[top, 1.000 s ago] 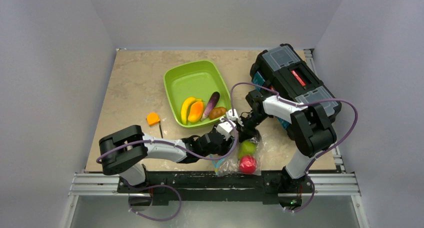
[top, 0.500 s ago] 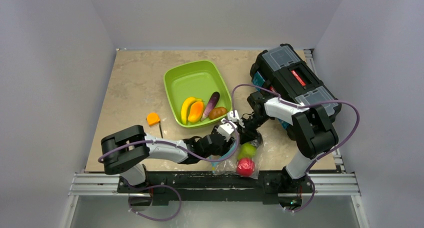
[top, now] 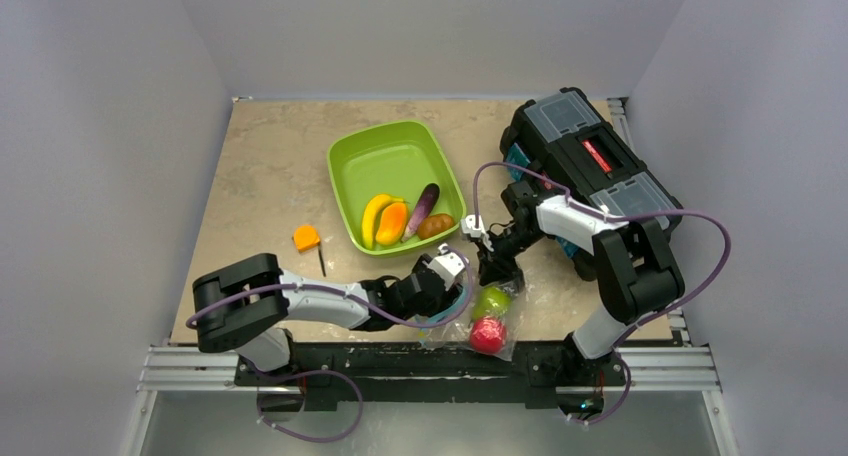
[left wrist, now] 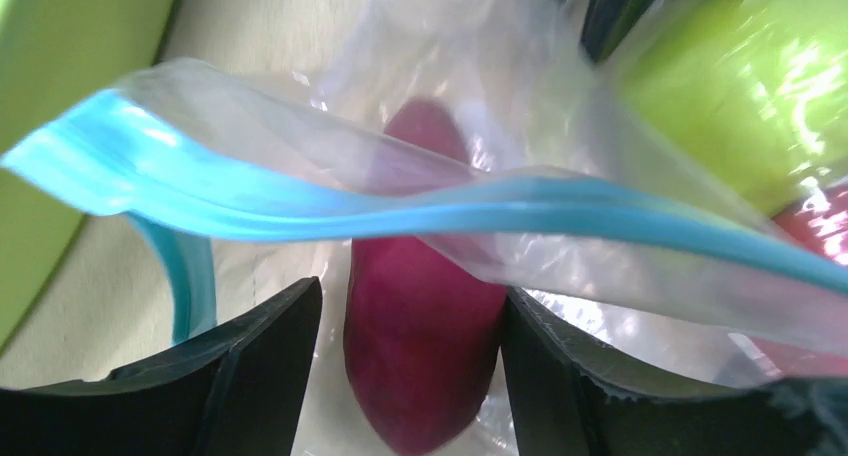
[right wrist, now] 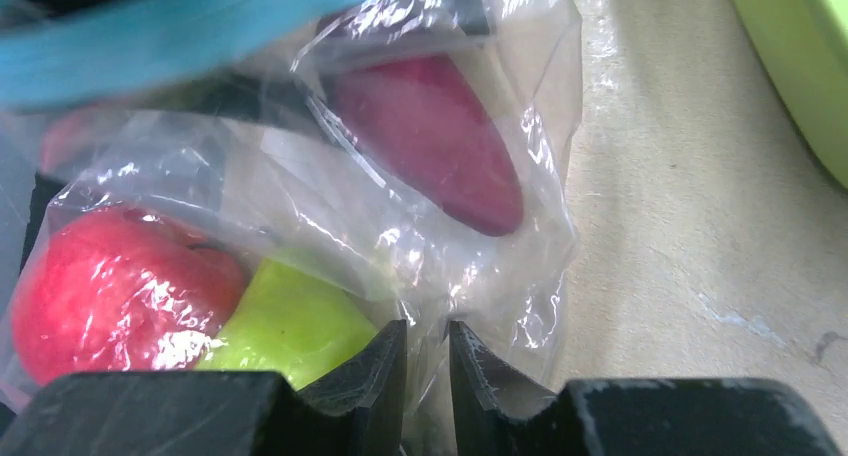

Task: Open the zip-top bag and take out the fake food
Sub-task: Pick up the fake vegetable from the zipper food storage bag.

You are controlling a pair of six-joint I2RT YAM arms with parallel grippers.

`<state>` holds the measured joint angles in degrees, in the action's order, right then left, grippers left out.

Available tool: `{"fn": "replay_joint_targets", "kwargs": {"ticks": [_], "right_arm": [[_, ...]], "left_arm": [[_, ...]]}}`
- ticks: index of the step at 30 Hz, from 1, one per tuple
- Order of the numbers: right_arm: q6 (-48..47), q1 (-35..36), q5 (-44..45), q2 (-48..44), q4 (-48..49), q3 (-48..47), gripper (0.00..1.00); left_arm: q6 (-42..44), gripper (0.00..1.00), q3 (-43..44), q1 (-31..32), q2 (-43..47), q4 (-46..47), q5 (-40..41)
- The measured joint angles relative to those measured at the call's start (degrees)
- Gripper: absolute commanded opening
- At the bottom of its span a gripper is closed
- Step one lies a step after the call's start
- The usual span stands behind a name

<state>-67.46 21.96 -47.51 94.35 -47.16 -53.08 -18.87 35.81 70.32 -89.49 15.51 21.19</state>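
The zip-top bag (top: 468,321) lies crumpled at the table's near edge with a green pear (top: 492,301) and a red apple (top: 488,334) inside. My left gripper (left wrist: 410,306) reaches in under the blue zip strip (left wrist: 400,211). Its jaws straddle a maroon piece (left wrist: 425,346): the right finger touches it, the left finger (left wrist: 260,376) stands a little off. My right gripper (right wrist: 428,341) is at the bag's far side, jaws slightly apart with a fold of bag film between them, beside the pear (right wrist: 290,326). More fake food lies in the green tray (top: 385,151): banana (top: 375,216), orange piece (top: 392,221), eggplant (top: 424,206), brown piece (top: 434,226).
A black toolbox (top: 590,166) fills the back right, close behind my right arm. A small orange block (top: 306,238) with a black stick lies left of the tray. The tray's near corner is just beyond both grippers.
My right jaws have parted from a tight pinch on the bag. The left jaws have widened a little. The bag with pear and apple has slid slightly toward the near edge.
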Motion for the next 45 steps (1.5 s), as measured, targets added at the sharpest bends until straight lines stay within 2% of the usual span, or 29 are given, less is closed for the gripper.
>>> {"fn": "replay_joint_targets", "kwargs": {"ticks": [5, 14, 18, 29, 36, 43, 45], "right_arm": [[0.0, -0.6, -2.2, -0.9, 0.1, 0.0, 0.23], [-0.2, -0.6, -3.2, -0.9, 0.0, 0.0, 0.23], [-0.5, -0.6, -3.2, -0.9, -0.3, 0.0, 0.23], [-0.9, -0.6, -3.3, -1.1, -1.1, 0.2, 0.22], [-1.0, -0.7, -3.2, -1.5, -1.3, 0.5, 0.21], [-1.1, -0.7, -3.3, -1.2, -1.6, 0.5, 0.2], [-1.1, -0.7, -3.4, -1.0, -1.6, 0.5, 0.2]], "left_arm": [[-1.0, 0.64, -0.7, 0.2, 1.3, -7.1, -0.2], [-2.1, 0.66, -0.7, 0.2, 2.4, -9.3, -0.2], [-1.9, 0.7, -0.3, 0.2, 3.1, -9.1, -0.2], [-1.5, 0.7, 0.9, -1.7, 3.0, -5.7, -0.7], [0.1, 0.69, 1.1, -2.9, 0.4, 0.3, -5.1], [1.1, 0.64, 1.6, -3.1, -3.4, 3.9, -9.4], [1.1, 0.53, 1.7, -3.2, -3.8, 4.1, -10.0]]}}
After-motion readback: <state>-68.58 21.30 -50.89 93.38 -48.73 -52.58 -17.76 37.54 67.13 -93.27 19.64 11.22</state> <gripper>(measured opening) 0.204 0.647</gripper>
